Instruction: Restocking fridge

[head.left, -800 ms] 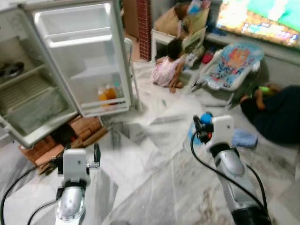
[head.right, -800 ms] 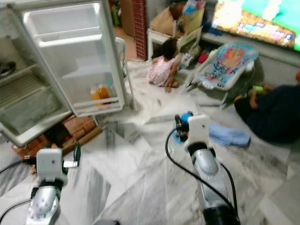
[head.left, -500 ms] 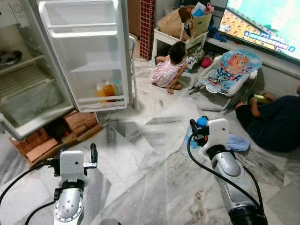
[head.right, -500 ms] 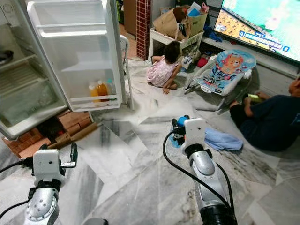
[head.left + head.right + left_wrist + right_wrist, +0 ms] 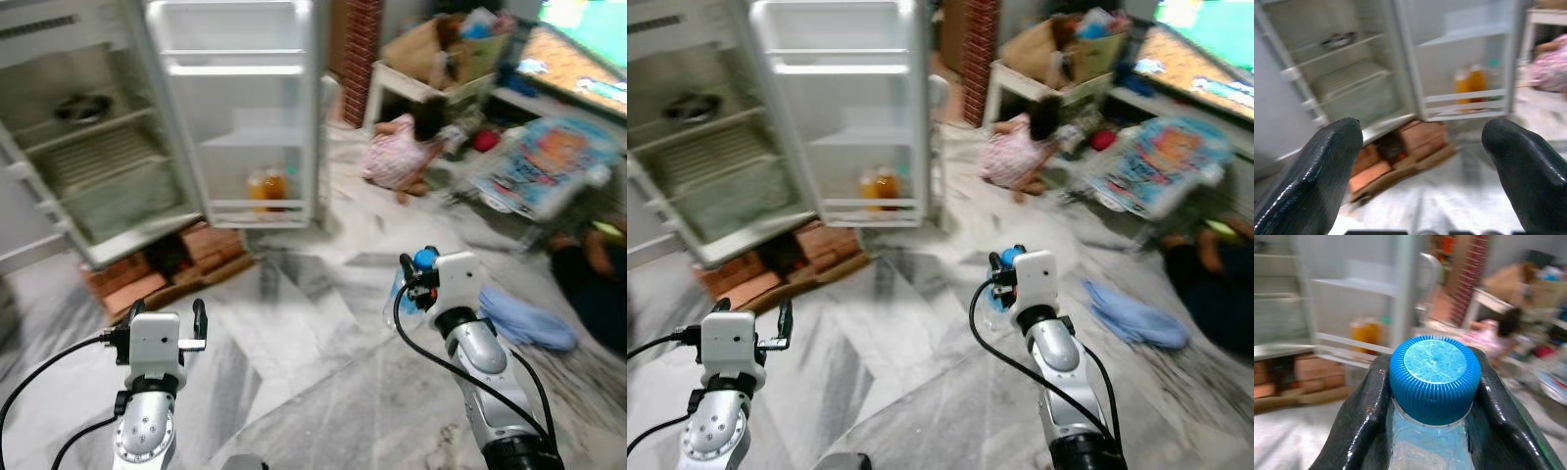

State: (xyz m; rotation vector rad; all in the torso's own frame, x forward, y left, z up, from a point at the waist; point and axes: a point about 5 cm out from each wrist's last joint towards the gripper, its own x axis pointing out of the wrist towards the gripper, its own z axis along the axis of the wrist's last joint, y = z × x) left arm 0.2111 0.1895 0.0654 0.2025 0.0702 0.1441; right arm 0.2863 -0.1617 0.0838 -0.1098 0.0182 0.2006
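Note:
My right gripper [image 5: 409, 279] is shut on a clear water bottle with a blue cap [image 5: 1434, 373], held out in front of me at the right; the cap [image 5: 424, 258] shows just beyond the wrist. My left gripper [image 5: 167, 315] is open and holds nothing, low at the left. Ahead at the left the white fridge [image 5: 93, 166] stands open, its door [image 5: 240, 108] swung wide. Two orange bottles [image 5: 266, 187] and a small clear one sit on the door's lowest rack. A dark bowl [image 5: 80, 106] rests on an upper wire shelf.
Red bricks [image 5: 157, 279] prop up the fridge. A child [image 5: 397, 155] sits on the marble floor beyond the door, near a baby bouncer [image 5: 544, 166]. A blue cloth [image 5: 524, 318] lies at the right beside a seated person [image 5: 598, 294]. A white table with bags [image 5: 441, 64] stands behind.
The camera has turned left, so the fridge now sits nearer the middle and the screen has slid off right. Both grippers keep their state; the bottle stays held.

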